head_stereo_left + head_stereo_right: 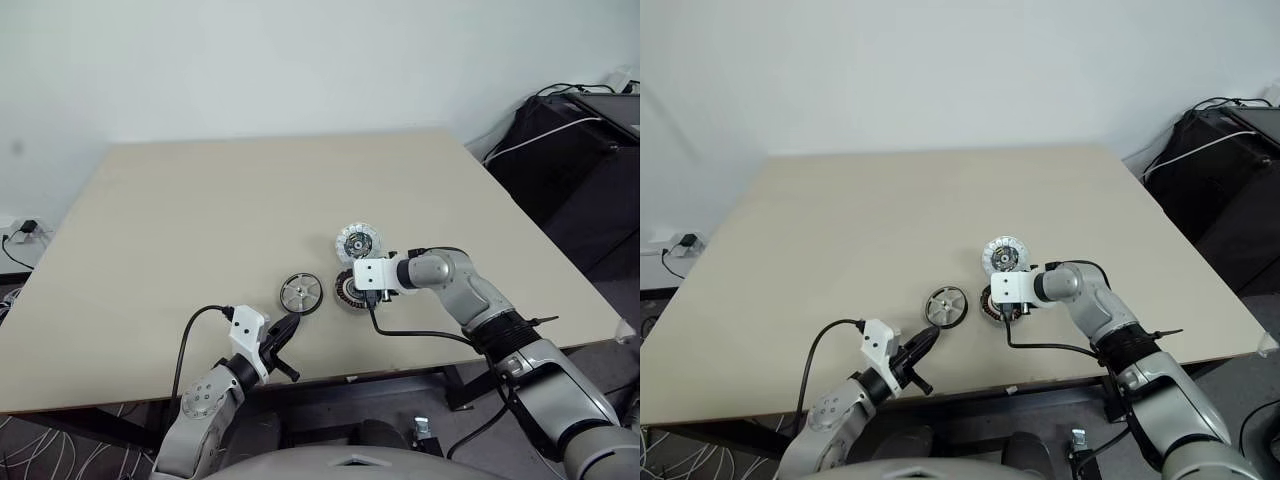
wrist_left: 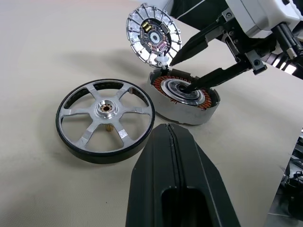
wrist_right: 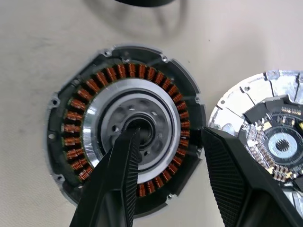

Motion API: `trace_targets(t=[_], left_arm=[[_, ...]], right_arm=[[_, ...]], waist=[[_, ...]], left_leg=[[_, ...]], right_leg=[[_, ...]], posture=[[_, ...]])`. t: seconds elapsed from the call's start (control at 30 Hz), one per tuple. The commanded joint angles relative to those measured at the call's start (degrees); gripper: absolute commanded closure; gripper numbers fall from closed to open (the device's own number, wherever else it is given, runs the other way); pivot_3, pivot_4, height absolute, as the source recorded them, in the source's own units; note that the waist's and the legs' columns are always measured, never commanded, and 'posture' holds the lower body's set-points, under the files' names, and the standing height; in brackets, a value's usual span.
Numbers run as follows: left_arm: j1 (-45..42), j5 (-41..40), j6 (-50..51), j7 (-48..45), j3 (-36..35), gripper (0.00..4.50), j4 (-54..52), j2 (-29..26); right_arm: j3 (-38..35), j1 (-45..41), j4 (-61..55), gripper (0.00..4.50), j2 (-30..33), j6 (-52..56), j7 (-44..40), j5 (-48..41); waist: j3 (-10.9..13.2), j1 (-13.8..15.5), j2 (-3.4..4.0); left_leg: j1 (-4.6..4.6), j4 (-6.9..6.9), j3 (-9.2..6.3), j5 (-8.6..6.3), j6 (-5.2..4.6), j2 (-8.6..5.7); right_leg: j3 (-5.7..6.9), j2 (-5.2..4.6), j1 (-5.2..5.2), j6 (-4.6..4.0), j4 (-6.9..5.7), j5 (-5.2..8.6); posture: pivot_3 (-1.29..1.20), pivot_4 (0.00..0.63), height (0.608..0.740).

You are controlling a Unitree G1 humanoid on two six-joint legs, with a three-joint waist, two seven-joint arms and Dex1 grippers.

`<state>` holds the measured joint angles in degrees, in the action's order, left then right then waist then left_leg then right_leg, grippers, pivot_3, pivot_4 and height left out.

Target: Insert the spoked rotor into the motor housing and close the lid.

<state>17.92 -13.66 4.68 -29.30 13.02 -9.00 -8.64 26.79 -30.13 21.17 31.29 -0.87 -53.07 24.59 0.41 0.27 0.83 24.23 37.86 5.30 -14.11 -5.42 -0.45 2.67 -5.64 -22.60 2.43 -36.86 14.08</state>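
1. The motor housing (image 3: 125, 130) lies mid-frame on the table (image 1: 200, 220); the right gripper (image 2: 182, 73) straddles its wall, fingers part-spread, one in the bore.
2. Windings could be scraped if squeezed.
3. The spoked rotor (image 2: 105, 120) lies untouched left of it, the lid (image 2: 154, 35) above; left gripper (image 2: 173, 189) is closed, empty.

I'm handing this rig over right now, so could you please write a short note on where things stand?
Left end effector: shut, empty, near the table's front edge.
Right end effector: open, straddling the motor housing; one finger in its centre bore, the other outside the rim, between the motor housing and the lid.
Spoked rotor: flat on the table, left of the motor housing.
Lid: just beyond the motor housing.
Done: nothing assembled.
Left: insert rotor, close lid.
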Motion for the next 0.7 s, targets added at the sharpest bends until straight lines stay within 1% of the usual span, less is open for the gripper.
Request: trace_targets(t=[0.03, 0.47, 0.57, 0.7], left_arm=[[-0.7, -0.3, -0.2, 0.0, 0.3, 4.5, -2.1, 0.0], [-0.3, -0.3, 0.1, 0.3, 0.4, 4.5, -2.7, 0.0], [-0.2, -0.3, 0.2, 0.4, 0.4, 4.5, -2.9, -0.1], [-0.5, -0.5, 0.3, 0.2, 0.2, 4.5, -2.7, -0.3]], right_arm=[[0.4, -0.4, 1.0, 2.27, 0.1, 0.3, 0.8, 1.1], [1.3, 0.7, -0.1, 2.27, 0.1, -0.9, 1.7, 1.5], [1.4, 1.1, -0.5, 2.91, 0.2, -1.2, 1.6, 1.4], [1.6, 1.4, -0.5, 4.19, 0.4, -1.7, 1.5, 1.3]], waist=[[0.0, 0.0, 0.0], [0.0, -0.1, 0.0], [0.0, -0.1, -0.02], [0.0, -0.1, -0.02]], left_leg=[[0.0, 0.0, 0.0, 0.0, 0.0, 0.0], [0.0, 0.0, 0.0, 0.0, 0.0, 0.0], [0.0, 0.0, 0.0, 0.0, 0.0, 0.0], [0.0, 0.0, 0.0, 0.0, 0.0, 0.0]], right_leg=[[0.0, 0.0, 0.0, 0.0, 0.0, 0.0], [0.0, 0.0, 0.0, 0.0, 0.0, 0.0], [0.0, 0.0, 0.0, 0.0, 0.0, 0.0], [0.0, 0.0, 0.0, 0.0, 0.0, 0.0]], posture=[[0.0, 0.0, 0.74], [0.0, 0.0, 0.74], [0.0, 0.0, 0.74], [0.0, 0.0, 0.74]])
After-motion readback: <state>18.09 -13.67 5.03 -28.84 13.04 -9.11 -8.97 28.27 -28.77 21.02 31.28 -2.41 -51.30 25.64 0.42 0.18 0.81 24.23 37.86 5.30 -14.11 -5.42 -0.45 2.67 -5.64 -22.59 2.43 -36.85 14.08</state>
